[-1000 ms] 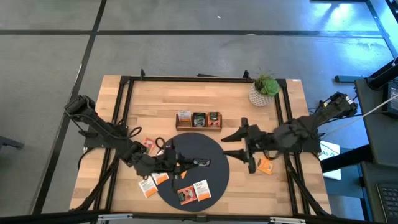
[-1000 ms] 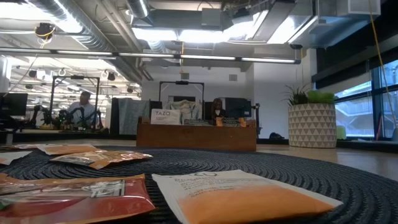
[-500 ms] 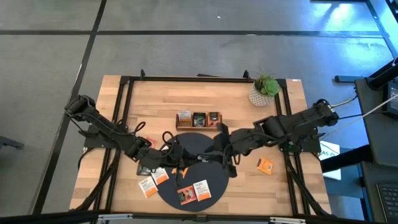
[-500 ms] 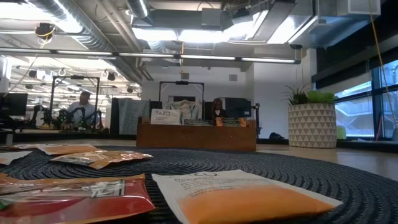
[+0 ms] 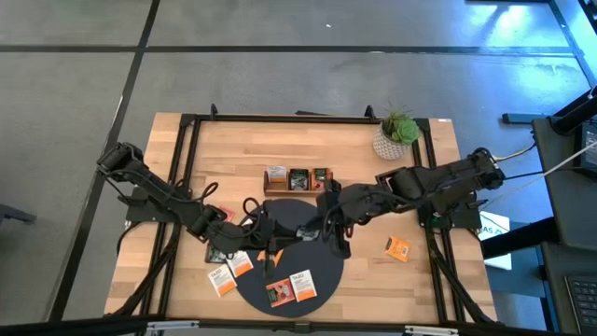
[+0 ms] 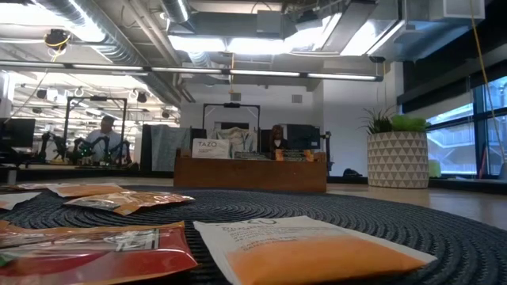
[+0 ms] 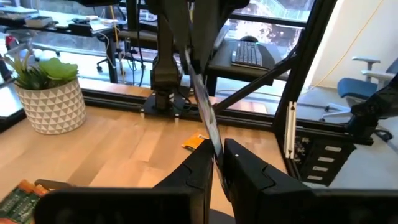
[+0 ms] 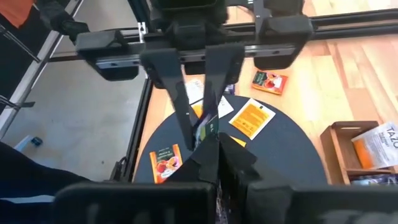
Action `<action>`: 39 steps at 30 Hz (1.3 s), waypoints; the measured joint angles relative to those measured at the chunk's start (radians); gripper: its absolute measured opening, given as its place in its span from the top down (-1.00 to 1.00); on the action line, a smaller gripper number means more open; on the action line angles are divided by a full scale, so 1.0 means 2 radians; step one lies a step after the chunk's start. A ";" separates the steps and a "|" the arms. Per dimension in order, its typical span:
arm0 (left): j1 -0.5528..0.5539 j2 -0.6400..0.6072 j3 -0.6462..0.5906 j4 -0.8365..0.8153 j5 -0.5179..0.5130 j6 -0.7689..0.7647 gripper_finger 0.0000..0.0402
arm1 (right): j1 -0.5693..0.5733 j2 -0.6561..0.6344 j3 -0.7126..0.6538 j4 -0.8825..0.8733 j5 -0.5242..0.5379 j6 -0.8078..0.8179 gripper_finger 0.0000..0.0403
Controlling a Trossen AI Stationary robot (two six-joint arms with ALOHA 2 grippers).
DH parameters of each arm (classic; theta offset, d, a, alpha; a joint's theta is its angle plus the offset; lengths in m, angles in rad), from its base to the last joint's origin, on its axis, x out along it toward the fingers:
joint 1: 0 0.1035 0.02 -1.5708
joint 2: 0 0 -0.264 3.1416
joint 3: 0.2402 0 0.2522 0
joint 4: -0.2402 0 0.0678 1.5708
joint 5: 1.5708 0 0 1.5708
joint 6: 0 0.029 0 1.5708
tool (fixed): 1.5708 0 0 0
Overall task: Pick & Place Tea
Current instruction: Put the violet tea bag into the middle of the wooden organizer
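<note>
- A tea sachet (image 7: 208,118) is held on edge above the dark round mat (image 5: 322,271), near the middle of the surface (image 5: 224,149), its long axis running between the two grippers.
- The right gripper's (image 8: 214,140) fingers are clamped together on one end; the left gripper's (image 5: 270,235) fingers are slightly apart around the other.

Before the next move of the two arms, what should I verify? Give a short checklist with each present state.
1. Right gripper shut on the sachet: ok.
2. Left gripper free of the sachet: not yet.
3. Both grippers meet above the mat: ok.
4. Wooden tray within view, nothing standing between it and the mat: ok.
</note>
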 joint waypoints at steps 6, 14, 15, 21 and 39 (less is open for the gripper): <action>0.000 -0.007 0.000 -0.028 -0.019 -0.019 0.80 | -0.010 0.000 0.000 0.000 0.000 0.000 0.97; -0.015 -0.070 -0.005 -0.150 -0.002 -0.067 0.51 | -0.044 0.000 0.000 -0.032 0.030 -0.014 0.98; -0.018 -0.081 -0.010 -0.163 -0.004 -0.075 0.49 | -0.051 0.000 0.000 -0.033 0.031 -0.021 0.98; -0.037 -0.126 -0.033 -0.223 -0.038 -0.123 0.45 | -0.099 0.002 -0.060 0.014 0.031 -0.088 0.98; -0.039 -0.129 -0.054 -0.262 -0.062 -0.126 0.47 | -0.218 0.004 -0.307 0.295 -0.011 -0.157 0.98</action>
